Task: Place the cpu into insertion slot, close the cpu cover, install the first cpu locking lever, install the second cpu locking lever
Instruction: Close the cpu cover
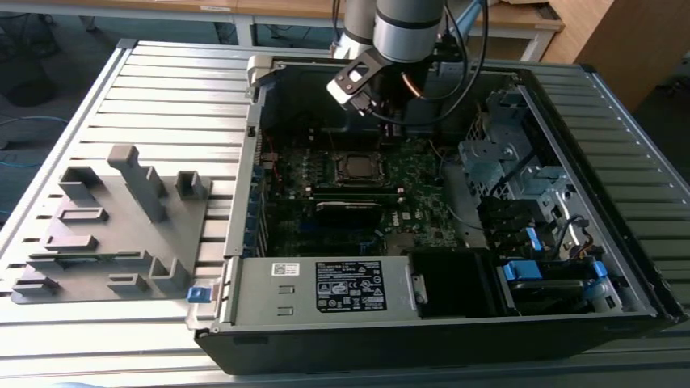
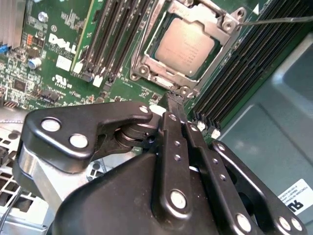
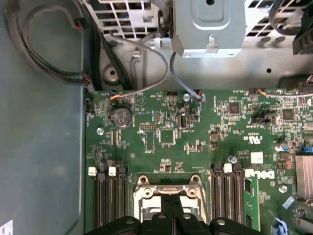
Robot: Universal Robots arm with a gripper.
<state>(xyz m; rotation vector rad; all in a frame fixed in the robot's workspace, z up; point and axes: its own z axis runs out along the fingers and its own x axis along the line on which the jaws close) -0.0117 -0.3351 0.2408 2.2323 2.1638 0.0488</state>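
The black metal two-fingered gripper (image 2: 174,99) hangs low over the board with its fingers pressed flat together, no gap between them and nothing held, and in the second wrist view their shared tip sits at the edge of the socket, though I cannot tell whether it touches it. Just past the tip lies the thin silvery square cpu cover (image 2: 164,78), folded down flat, and through its large window shows the dull silver-grey square cpu (image 2: 186,46), seated in the small square insertion slot (image 2: 138,66) with its silvery rim. A thin silvery wire lever (image 2: 279,20) runs away from one corner of the socket; whether it is latched I cannot tell. Long narrow black memory slots (image 2: 117,34) flank the socket on both sides, all set on the green circuit board (image 3: 166,137). In the exterior view the board lies in the floor of an open black computer case (image 1: 431,343), with a grey-labelled metal power supply box (image 1: 323,287) along its near wall. The case rests on a pale grey slatted metal table (image 1: 173,97), and on the exterior view's left stands a grey moulded plastic fixture tray (image 1: 108,234), well apart from the arm
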